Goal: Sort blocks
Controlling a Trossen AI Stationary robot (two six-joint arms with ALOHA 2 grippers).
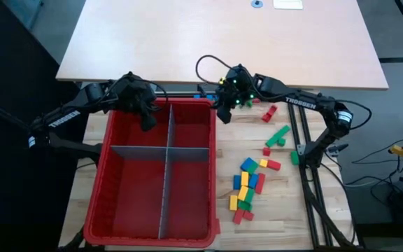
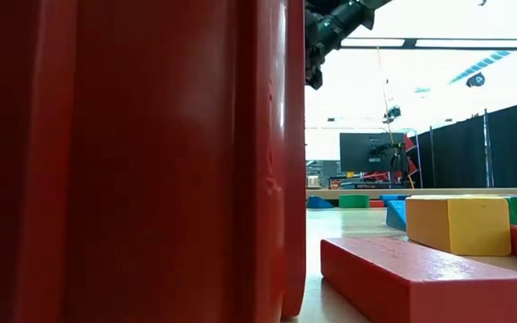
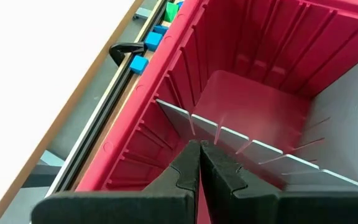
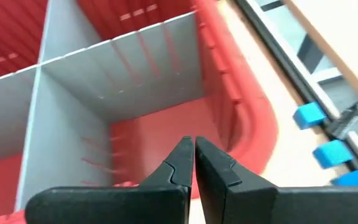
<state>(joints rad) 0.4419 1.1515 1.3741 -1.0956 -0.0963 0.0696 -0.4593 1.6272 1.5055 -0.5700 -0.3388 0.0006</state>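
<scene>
Both tools pinched narrow and empty at the red bin's far end

Left tool hangs over the bin's far-left compartment; right tool sits just outside its far-right corner. The blocks lie scattered on the worktop right of the bin, a few blue ones beyond its far rim

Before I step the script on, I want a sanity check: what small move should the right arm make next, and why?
Probably swing the right gripper, shut and empty at the red bin's far right rim, toward the blocks on the table to its right. No blocks show in the bin.
</scene>
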